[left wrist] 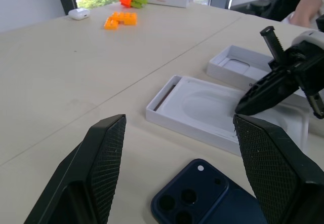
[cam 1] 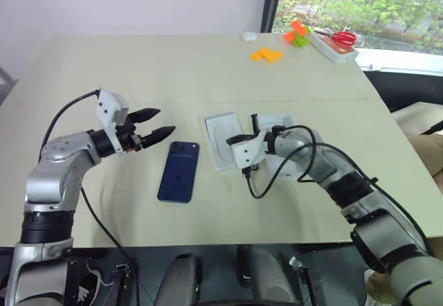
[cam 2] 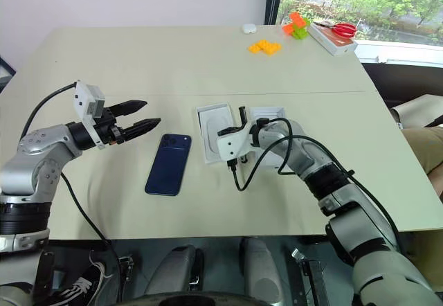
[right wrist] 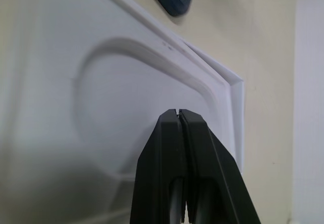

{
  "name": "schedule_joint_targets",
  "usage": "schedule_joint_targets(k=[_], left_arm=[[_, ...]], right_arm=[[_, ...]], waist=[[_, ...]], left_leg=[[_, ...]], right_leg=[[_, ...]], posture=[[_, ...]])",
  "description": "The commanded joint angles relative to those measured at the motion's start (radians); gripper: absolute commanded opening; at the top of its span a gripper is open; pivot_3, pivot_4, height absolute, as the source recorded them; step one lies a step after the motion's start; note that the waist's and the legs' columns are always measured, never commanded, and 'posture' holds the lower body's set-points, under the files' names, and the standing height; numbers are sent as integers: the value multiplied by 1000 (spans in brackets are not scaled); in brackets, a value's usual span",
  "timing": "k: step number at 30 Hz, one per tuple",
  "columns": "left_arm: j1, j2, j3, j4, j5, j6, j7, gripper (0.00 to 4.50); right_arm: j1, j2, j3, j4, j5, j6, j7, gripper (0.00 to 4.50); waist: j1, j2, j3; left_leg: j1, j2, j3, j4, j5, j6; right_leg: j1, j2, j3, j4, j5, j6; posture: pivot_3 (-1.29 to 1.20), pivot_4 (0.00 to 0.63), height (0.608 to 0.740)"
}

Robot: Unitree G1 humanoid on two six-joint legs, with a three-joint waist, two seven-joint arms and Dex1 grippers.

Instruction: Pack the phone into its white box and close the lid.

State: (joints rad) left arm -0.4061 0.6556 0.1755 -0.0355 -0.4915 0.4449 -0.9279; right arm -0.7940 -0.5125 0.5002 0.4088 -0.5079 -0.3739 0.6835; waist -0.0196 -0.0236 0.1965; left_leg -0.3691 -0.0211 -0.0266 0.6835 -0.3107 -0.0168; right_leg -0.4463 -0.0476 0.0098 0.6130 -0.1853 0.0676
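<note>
I hold the right gripper pinched fully shut, empty, its tip hovering just over the thin white sheet with the oval embossing that sits in the white box. Whether the tip touches the sheet I cannot tell. The left gripper hangs level with its fingers spread, grasping nothing, just beside the top end of the phone.

The phone lies flat on the table, camera cluster up, just left of the box and apart from it. The lid lies on the box's far side, inner face up.

Judgement: the insert sheet must be pushed down flat before the phone goes in. I would set the closed tip on the sheet's raised edge and press gently; thin card will flex and slip.

Materials: the phone is glossy navy, slim, with rounded corners. The box and lid are matte white card with sharp low walls. The finger pads are black and cross-hatched.
</note>
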Motion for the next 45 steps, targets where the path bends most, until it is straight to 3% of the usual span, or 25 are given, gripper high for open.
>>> schedule_joint_targets(k=[1,10,19,27,31,38,41,45], left_arm=[[-4,6,23,-29,-17,-7,7,3589],[-8,4,26,-36,-23,-2,21,3589],[13,14,37,-55,-34,13,25,3589],[9,23,38,-50,-42,16,22,3589],[9,25,36,-46,-39,13,21,3589],[8,22,36,-45,-38,12,23,3589],[9,21,38,-46,-40,13,22,3589],[26,29,40,-54,-39,17,20,3589]], right_arm=[[-66,27,-2,44,-33,-30,-47,83],[-165,106,48,223,-131,-91,-150,83],[-130,51,13,174,-89,-110,-105,83],[-17,-17,-26,2,28,-16,96,83],[31,1,-85,-122,123,157,171,83],[114,-70,-121,-310,211,289,315,83],[137,-67,-137,-367,266,356,352,83],[142,45,-242,-360,413,420,270,83]], waist=[[0,0,0],[-1,0,0],[1,0,0],[1,0,0],[1,0,0],[4,0,0],[4,0,0],[0,0,0]], left_leg=[[0,0,0,0,0,0],[0,0,0,0,0,0],[0,0,0,0,0,0],[0,0,-1,0,0,0],[0,0,0,0,0,0],[0,0,0,0,0,0],[0,0,0,0,0,0],[1,1,0,0,0,0]], right_leg=[[0,0,0,0,0,0],[0,0,0,0,0,0],[0,0,0,0,0,-1],[0,0,0,0,0,-1],[0,0,0,0,0,-1],[0,0,0,0,0,-1],[0,0,0,0,0,-1],[0,1,0,1,0,-1]], posture=[[0,150,740],[0,150,740],[0,150,740],[0,150,740],[0,150,740],[0,150,740],[0,150,740],[0,150,740]])
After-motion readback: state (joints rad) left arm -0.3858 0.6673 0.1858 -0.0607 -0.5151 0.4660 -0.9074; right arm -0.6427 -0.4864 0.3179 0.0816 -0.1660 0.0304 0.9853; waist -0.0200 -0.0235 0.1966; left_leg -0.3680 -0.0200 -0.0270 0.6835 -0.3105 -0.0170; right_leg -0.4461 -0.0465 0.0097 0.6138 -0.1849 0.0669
